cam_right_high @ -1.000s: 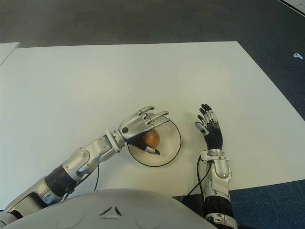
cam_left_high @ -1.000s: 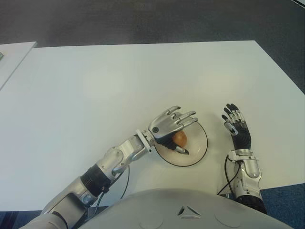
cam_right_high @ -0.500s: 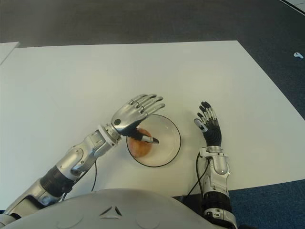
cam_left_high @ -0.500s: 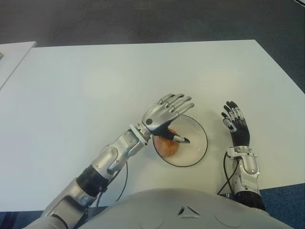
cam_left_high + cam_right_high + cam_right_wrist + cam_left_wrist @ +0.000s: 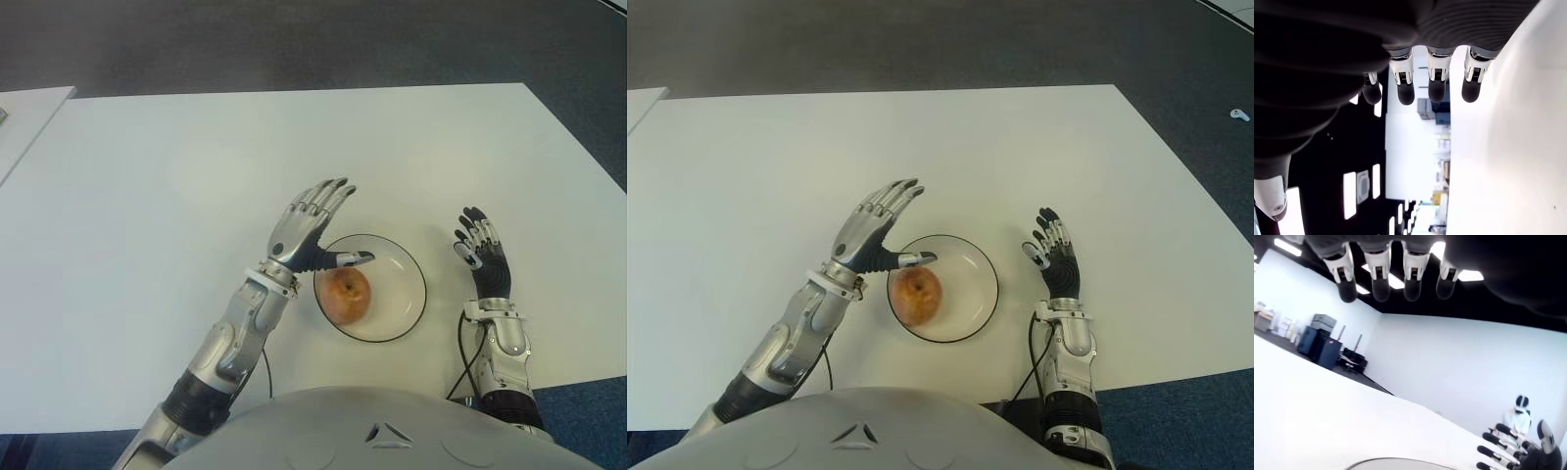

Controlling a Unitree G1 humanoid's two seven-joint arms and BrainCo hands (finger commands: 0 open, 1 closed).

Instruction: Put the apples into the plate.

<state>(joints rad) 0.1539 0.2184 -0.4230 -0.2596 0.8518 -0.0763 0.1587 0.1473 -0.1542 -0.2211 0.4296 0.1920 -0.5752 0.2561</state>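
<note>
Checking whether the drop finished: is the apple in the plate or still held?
In the plate. The apple lies inside the plate rim; the left robot hand beside it is open, empty.

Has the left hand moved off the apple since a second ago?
Yes. The left hand has let go and pulled back leftward past the plate rim; the apple lies uncovered.

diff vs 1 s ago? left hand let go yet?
Yes. The left hand has released the apple and pulled back toward the robot's left, fingers spread, now showing beside the plate's left rim. The apple lies uncovered in the plate's left part. The right hand stayed open, right of the plate.
</note>
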